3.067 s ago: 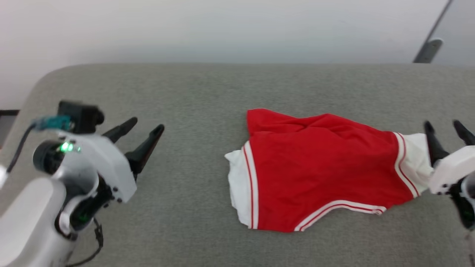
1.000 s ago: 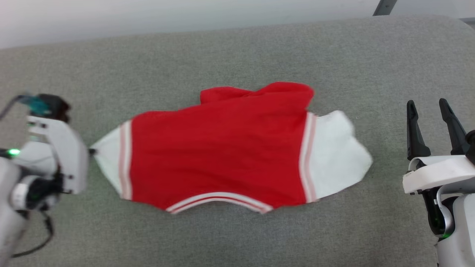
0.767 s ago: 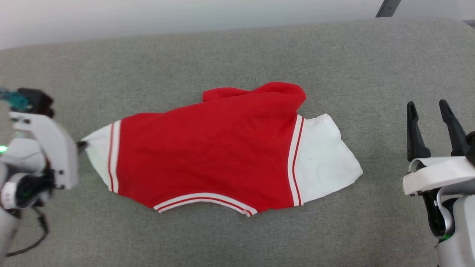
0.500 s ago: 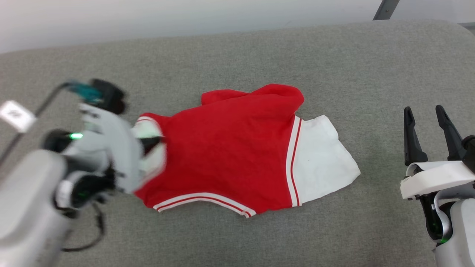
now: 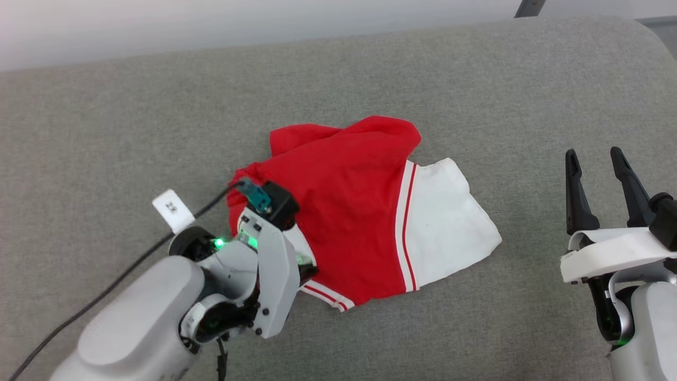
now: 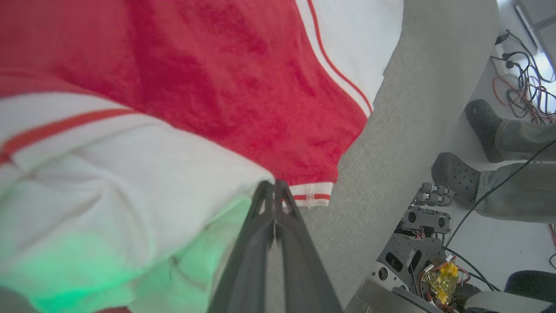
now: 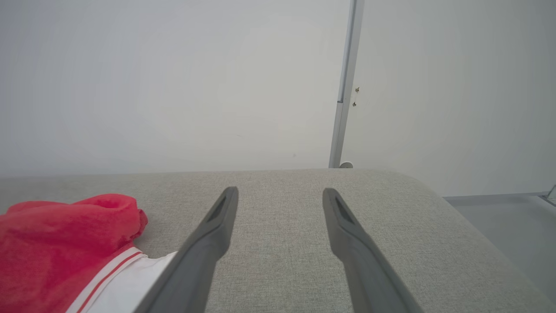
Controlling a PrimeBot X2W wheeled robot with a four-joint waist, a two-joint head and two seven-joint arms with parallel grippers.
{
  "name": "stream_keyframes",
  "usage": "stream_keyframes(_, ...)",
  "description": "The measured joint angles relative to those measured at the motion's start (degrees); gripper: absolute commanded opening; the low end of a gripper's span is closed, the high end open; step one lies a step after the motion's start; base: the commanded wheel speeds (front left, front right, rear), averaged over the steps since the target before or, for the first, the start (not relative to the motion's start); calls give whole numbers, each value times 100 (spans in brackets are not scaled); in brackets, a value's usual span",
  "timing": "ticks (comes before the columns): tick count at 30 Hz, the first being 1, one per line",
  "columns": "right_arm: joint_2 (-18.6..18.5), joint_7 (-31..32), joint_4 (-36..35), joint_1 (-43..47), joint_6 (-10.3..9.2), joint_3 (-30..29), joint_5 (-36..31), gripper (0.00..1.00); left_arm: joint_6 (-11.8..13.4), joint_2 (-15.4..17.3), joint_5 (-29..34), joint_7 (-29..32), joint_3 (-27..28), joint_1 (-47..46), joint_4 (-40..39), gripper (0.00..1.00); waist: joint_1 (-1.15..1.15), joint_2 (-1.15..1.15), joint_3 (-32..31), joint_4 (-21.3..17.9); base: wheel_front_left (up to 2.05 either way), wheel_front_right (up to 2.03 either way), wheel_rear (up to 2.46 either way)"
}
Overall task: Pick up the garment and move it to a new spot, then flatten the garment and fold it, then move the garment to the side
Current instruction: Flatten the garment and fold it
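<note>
The garment (image 5: 349, 196) is a red shirt with white sleeve ends, lying in the middle of the grey padded surface (image 5: 158, 106). My left gripper (image 5: 308, 271) is shut on its left white sleeve, which is drawn over the red body near the striped hem. In the left wrist view the shut fingertips (image 6: 274, 191) pinch the white sleeve edge of the garment (image 6: 195, 78). The right white sleeve lies flat. My right gripper (image 5: 593, 153) stands open to the right of the garment, apart from it, and holds nothing. In the right wrist view that gripper (image 7: 280, 191) is open over bare surface, the garment (image 7: 65, 234) at lower left.
The padded surface's rounded right edge (image 7: 456, 204) drops to the floor. A metal pole (image 7: 345, 87) stands against the wall behind it. A person's two feet (image 6: 456, 174) and cables are on the floor beside my base (image 6: 417, 243). A white tag (image 5: 173, 210) hangs on my left arm's cable.
My left gripper has swept right and towards me with the left sleeve, folding it over the red body. The right gripper has stayed open in place.
</note>
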Motion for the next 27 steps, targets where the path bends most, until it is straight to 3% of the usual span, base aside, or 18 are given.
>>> stream_keyframes(1, 8, -11, 0, -10, 0, 9, 0, 100, -30, -13, 62, -42, -55, 9, 94, 3, 0, 0, 14, -16, 0, 0, 0)
stream_keyframes(3, 5, -62, -11, -32, 0, 29, -9, 100, -81, -19, 104, -116, -75, -7, 240, 100, 0, 0, 38, -40, 0, 0, 0)
stream_keyframes(9, 3, -159, -96, -52, 0, 15, -49, 100, -119, 75, 38, -119, 62, -219, 316, 100, 0, 0, 31, -16, 0, 0, 0)
stream_keyframes(20, 93, -186, -187, 31, 0, -32, -125, 100, -30, 521, -133, 275, 300, -440, -300, 100, 0, 0, -131, 115, 0, 0, 0)
stream_keyframes(27, 108, -191, -182, 58, 0, 7, -136, 100, 19, 800, 211, 168, 304, -522, -275, 100, 0, 0, -180, 146, 0, 0, 0)
